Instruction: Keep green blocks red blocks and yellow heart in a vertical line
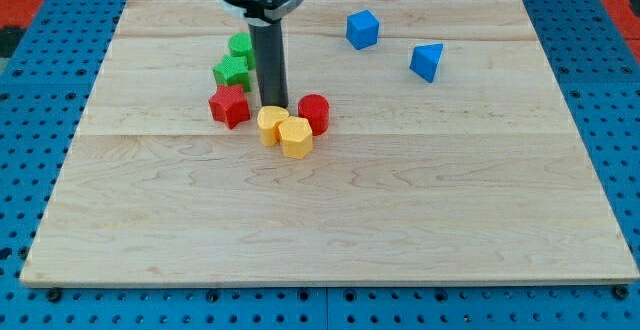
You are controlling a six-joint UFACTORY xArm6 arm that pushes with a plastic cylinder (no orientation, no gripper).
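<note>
My tip (274, 106) stands just above the yellow heart (270, 125), between the red star (229, 105) to its left and the red cylinder (314, 113) to its right. A yellow hexagon block (295, 137) touches the heart at its lower right. Two green blocks sit above the red star: a green star-like block (231, 71) and a green cylinder (241, 47) behind it, partly hidden by the rod.
A blue cube (362, 29) and a blue triangular block (427, 61) lie at the view's upper right. The wooden board (330, 230) rests on a blue pegboard surface.
</note>
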